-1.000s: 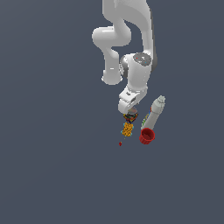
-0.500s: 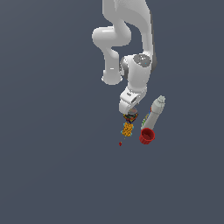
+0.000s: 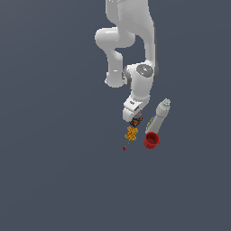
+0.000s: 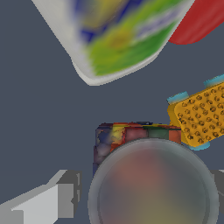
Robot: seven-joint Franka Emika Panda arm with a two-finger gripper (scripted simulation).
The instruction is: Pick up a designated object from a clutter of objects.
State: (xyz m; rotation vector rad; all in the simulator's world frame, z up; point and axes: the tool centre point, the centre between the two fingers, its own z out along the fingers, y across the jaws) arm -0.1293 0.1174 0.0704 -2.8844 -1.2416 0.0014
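The wrist view fills with the can [image 4: 151, 179]: a pale greyish round top and a dark side patched red, yellow and blue. It lies between the gripper [image 4: 144, 192] fingers [image 4: 48, 199], one pale finger plain on one side and only a grey edge of the other at the frame border. Whether the fingers touch the can cannot be told.

That view also shows the knobbly orange-yellow lump [image 4: 201, 116] just beside the can, the bottle [image 4: 113, 35] with its green and blue label, and a corner of the red cup [image 4: 201, 19].

The exterior view instead shows the whole white arm [image 3: 131, 40] reaching down, wrist tilted, the gripper [image 3: 134, 121] low over the can [image 3: 136, 121]. The lump [image 3: 131, 133], cup [image 3: 152, 140], bottle [image 3: 159, 115] and a tiny red speck [image 3: 124, 148] lie close by on a plain dark grey worktop [image 3: 54, 171].
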